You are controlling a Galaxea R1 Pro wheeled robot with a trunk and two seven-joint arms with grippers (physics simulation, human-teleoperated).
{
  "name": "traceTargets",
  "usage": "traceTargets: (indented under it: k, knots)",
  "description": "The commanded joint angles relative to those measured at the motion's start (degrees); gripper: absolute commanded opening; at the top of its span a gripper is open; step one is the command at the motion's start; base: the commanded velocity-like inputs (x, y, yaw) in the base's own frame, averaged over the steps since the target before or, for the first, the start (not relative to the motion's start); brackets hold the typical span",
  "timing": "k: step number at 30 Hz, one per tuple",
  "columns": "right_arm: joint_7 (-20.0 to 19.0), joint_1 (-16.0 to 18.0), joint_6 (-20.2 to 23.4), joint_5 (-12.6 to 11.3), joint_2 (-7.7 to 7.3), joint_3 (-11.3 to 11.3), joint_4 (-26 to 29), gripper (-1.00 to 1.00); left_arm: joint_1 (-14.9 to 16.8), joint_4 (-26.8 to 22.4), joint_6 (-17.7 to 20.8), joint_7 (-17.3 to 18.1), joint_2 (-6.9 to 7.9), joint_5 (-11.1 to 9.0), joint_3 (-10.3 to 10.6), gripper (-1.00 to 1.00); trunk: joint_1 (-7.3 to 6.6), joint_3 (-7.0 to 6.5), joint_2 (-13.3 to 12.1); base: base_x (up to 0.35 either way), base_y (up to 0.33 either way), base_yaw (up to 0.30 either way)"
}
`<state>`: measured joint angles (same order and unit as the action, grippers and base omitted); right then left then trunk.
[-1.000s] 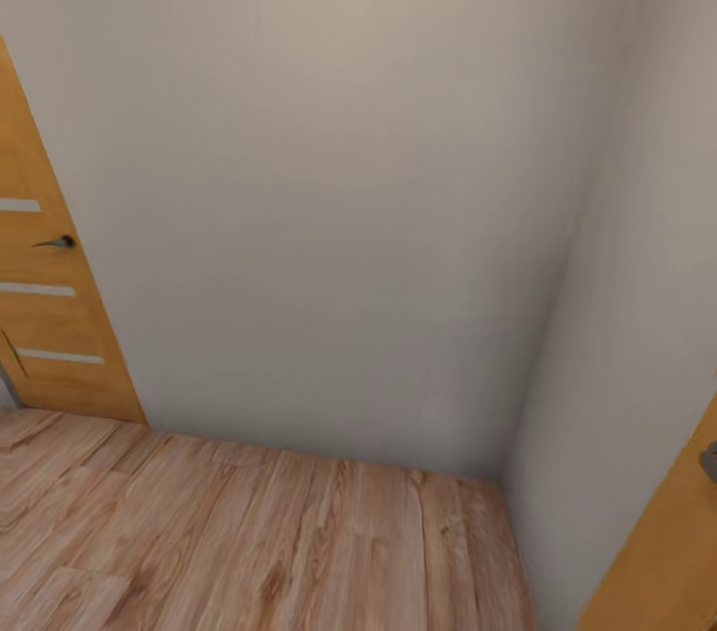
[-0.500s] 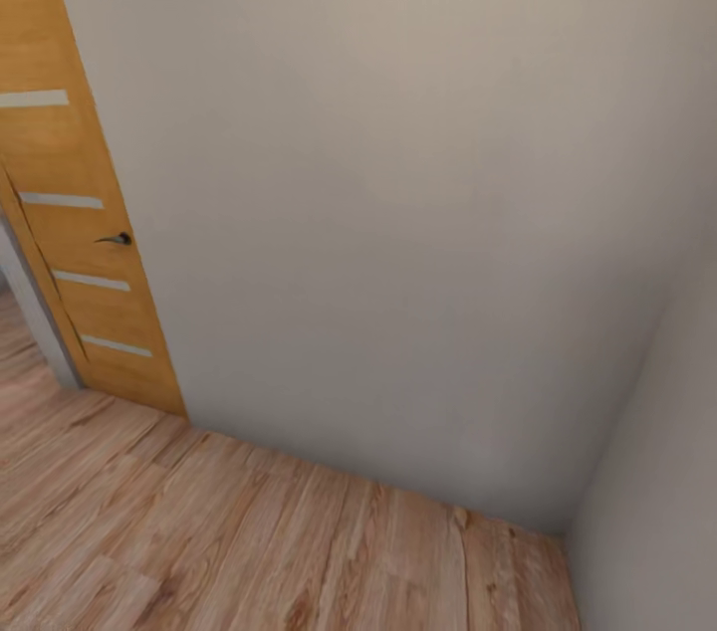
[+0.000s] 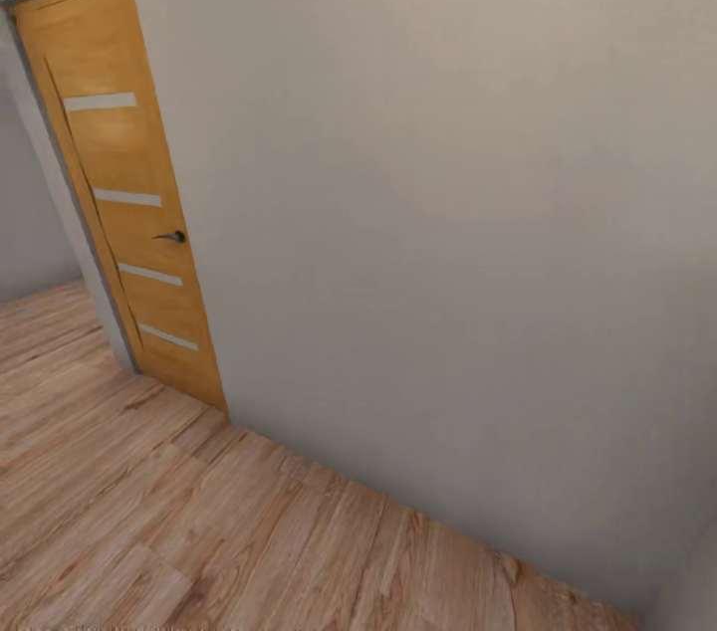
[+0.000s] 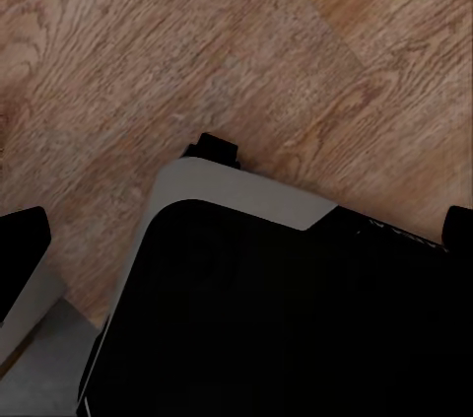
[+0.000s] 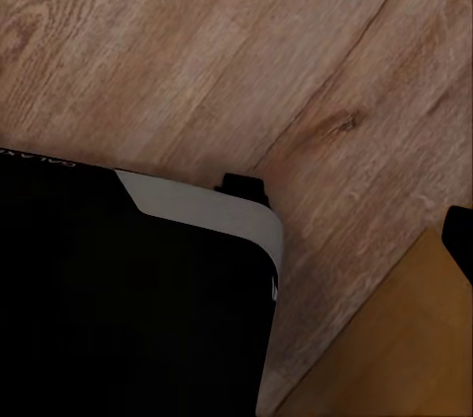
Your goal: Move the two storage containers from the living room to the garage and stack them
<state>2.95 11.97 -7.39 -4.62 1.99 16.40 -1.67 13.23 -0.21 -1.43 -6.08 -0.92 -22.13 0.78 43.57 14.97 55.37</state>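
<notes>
The robot stands in a narrow passage and not in either room of the task, so I judge it is only travelling here. Both arms hang low beside the body, and this is probably why each wrist camera looks straight down at the robot's own base and the planks under it. In the left wrist view a dark fingertip stands at one edge and another at the opposite edge, so the left gripper seems spread wide and holds nothing between them. In the right wrist view one dark fingertip shows at the edge, and I cannot tell if that gripper is released or clenched. The two storage containers are not to be found in these pictures, so I cannot say where they are. The floor is light wood plank with clear grain, not concrete. A bare grey wall runs across the head view. At its left end stands a wooden door with pale horizontal strips and a dark handle.
</notes>
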Motion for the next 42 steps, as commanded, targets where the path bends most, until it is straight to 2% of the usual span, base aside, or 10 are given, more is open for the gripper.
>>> traceTargets:
  k: [1,38,42]
  knots:
    - [0.1,0.1,-0.3,-0.5,0.03,0.5,-0.2,1.0,0.0,0.0,-0.1,-0.2,-0.01,-0.3,0.1,1.0,0.0,0.07,0.1,0.008,0.0,0.3]
    - [0.1,0.1,-0.3,-0.5,-0.04,0.5,-0.2,1.0,0.0,0.0,-0.2,-0.2,-0.12,-0.3,0.1,1.0,0.0,0.07,0.1,0.0,0.0,0.3]
    - [0.2,0.1,-0.3,-0.5,-0.05,0.5,-0.2,1.0,0.0,0.0,-0.1,-0.2,-0.06,-0.3,0.1,1.0,0.0,0.07,0.1,0.172,0.0,0.3]
